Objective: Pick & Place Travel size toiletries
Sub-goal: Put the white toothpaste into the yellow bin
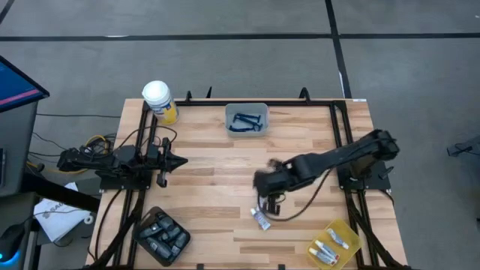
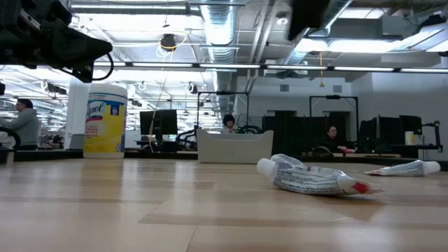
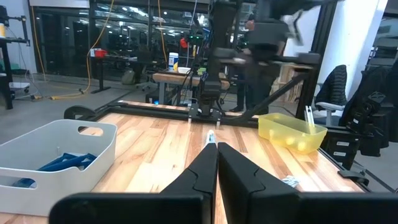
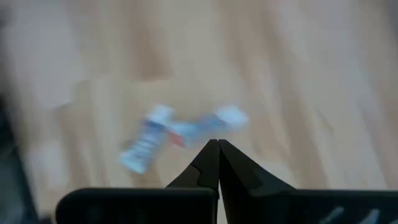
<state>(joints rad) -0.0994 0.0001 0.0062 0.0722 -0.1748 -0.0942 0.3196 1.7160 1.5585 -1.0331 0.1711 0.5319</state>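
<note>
My right gripper (image 4: 218, 144) is pinched tight on nothing — the white tube (image 1: 260, 219) lies flat on the wood, low in the middle of the high view, so I missed it. My left gripper (image 3: 217, 149) rests clenched at the left. The wooden table (image 1: 217, 157) sits in a big bright workroom — people at desks behind.

the only lettering i can make out is on the yellow jar (image 2: 105, 120) with the white lid at the far edge of my table: a slanted script brand word that looks like "lysol", though i can't read it letter by letter. the white tube (image 2: 311, 178) lying on the wood has fine print and a red mark, too small to read.
</note>
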